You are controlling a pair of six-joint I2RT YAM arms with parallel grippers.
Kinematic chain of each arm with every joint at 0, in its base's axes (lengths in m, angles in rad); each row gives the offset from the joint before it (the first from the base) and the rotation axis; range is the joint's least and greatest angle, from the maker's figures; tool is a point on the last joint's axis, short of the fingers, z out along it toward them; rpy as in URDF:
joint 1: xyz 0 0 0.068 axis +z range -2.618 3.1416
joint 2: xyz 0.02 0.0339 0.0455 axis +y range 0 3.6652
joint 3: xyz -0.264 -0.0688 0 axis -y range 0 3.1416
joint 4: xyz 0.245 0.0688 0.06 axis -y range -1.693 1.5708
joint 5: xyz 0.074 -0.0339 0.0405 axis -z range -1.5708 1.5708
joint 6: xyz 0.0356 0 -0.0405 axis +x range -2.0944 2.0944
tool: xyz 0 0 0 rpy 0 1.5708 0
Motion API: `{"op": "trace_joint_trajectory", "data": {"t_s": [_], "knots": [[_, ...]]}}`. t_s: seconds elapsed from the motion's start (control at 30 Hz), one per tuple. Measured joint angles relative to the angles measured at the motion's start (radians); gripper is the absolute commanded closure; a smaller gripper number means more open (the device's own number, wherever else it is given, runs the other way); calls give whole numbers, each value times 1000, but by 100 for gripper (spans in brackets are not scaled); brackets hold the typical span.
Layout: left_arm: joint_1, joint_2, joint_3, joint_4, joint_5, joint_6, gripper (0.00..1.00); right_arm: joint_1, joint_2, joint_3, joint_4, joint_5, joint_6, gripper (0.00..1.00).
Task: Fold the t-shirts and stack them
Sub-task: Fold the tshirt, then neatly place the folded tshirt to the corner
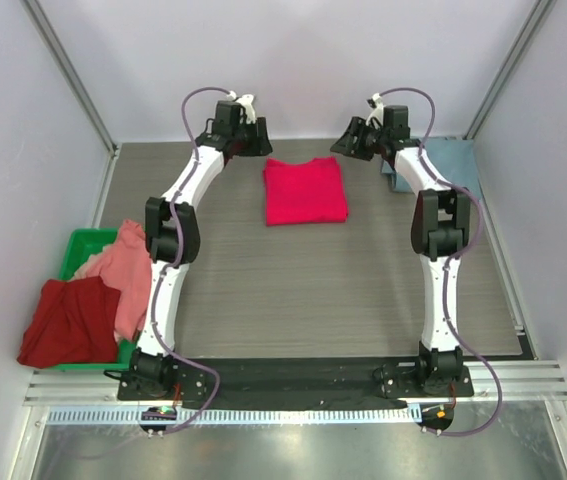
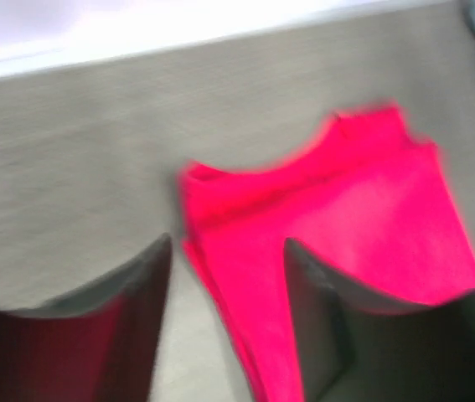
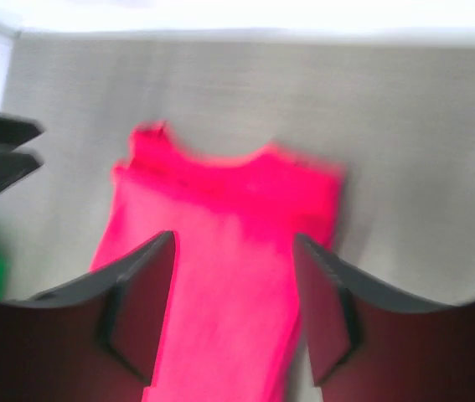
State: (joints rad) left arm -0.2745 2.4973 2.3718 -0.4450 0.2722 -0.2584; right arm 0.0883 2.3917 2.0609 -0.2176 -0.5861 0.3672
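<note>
The crimson-pink t-shirt [image 1: 306, 190] lies folded into a rectangle at the far middle of the table; it also shows in the left wrist view [image 2: 338, 226] and the right wrist view [image 3: 229, 251]. My left gripper [image 1: 260, 143] is open and empty, raised just beyond the shirt's far left corner. My right gripper [image 1: 346, 143] is open and empty, raised beyond its far right corner. The dark red t-shirt [image 1: 68, 322] and the salmon pink t-shirt [image 1: 123, 272] lie crumpled at the left. The blue-grey t-shirt [image 1: 453, 160] lies at the far right, partly behind my right arm.
A green plastic bin [image 1: 85, 246] sits at the table's left edge under the crumpled shirts. White walls close in the table at the back and both sides.
</note>
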Motion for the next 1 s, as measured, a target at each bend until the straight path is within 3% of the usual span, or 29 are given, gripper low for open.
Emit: {"op": "trace_joint_trajectory", "data": {"t_s": [0.07, 0.17, 0.23, 0.27, 0.37, 0.47, 0.57, 0.67, 1.0], "knots": [[0, 18, 11, 23, -87, 13, 29, 0, 82, 130, -2, 36, -35, 26], [-3, -8, -29, 39, -175, 27, 30, -3, 86, 163, -9, 70, -76, 24], [-2, -74, -120, 31, -192, 24, 33, -12, 47, 136, -16, 74, -104, 24], [2, -112, -172, 29, -180, 18, 40, -17, 19, 108, -27, 63, -114, 24], [16, -228, -293, 10, -58, -5, 56, -43, -71, 2, -66, -5, -138, 24], [34, -318, -369, 6, 164, -24, 65, -85, -99, -59, -100, -100, -153, 25], [42, -380, -470, 53, 380, -61, 66, -128, -70, -89, -136, -183, -158, 25], [32, -388, -545, 67, 510, -79, 66, -161, -9, -90, -160, -239, -159, 25], [-26, -237, -555, 44, 656, -67, 70, -147, 78, -90, -181, -349, -151, 25]]}}
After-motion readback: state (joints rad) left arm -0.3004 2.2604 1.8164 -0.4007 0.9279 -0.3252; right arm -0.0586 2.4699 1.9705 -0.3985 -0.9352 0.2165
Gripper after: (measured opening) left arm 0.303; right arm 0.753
